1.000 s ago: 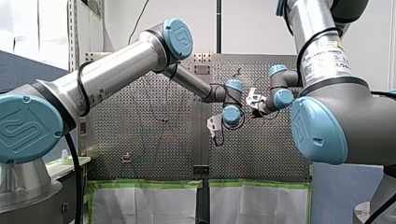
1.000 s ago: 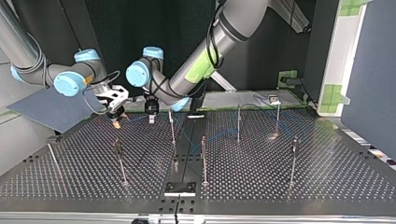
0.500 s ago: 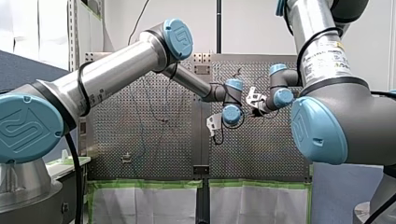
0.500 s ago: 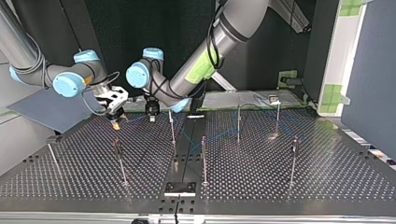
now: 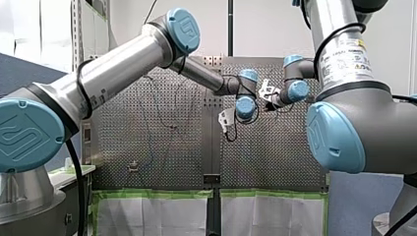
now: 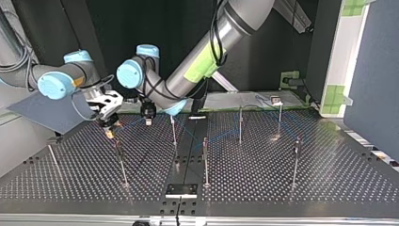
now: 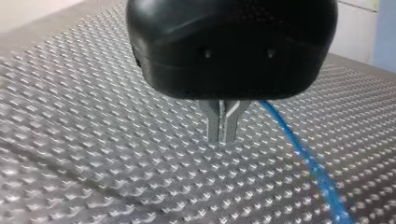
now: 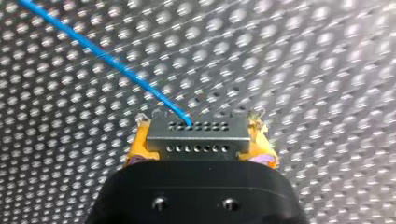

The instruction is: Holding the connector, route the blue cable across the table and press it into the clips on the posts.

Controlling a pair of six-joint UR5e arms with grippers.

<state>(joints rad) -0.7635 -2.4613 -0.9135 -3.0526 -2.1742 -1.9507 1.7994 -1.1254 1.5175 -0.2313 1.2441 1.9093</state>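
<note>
My right jaws clamp the connector (image 8: 196,137) between yellow pads (image 8: 140,142), low over the desk (image 6: 263,174) at the top view's left. The cable (image 8: 107,58) runs from it past my left jaws, which are together. Posts (image 6: 205,160) stand around, one a short way from my left jaws.

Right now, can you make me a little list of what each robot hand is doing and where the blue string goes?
Right gripper: shut on the connector, with yellow pads on both sides of it
Left gripper: shut, metal fingers together, nothing between them
Blue cable: comes out of the connector and also runs beside the left gripper
Posts: standing upright on the perforated table
Cable pressed onto posts: too thin to tell
</note>
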